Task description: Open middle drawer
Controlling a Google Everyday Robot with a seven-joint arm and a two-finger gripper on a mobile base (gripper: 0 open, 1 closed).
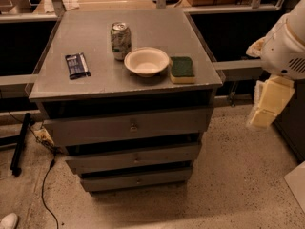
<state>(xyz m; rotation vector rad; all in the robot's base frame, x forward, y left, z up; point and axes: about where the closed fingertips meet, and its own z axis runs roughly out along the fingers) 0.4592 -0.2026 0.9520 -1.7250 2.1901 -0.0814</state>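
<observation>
The gripper (265,109) hangs off the cabinet's (57,87) right side, touching nothing; it is open. The middle drawer (134,158) lies well apart, lower and to the gripper's left in the view, between the other two drawers.

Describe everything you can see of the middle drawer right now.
The middle drawer shows only its front: a long, low grey panel, matte, looking like painted metal or laminate, with a small knob at its centre. It sits level between the top drawer and the bottom drawer, with a dark gap above it. It looks closed, not pulled out. Nothing touches it; the hand hangs at the view's right edge, well apart from it.
</observation>
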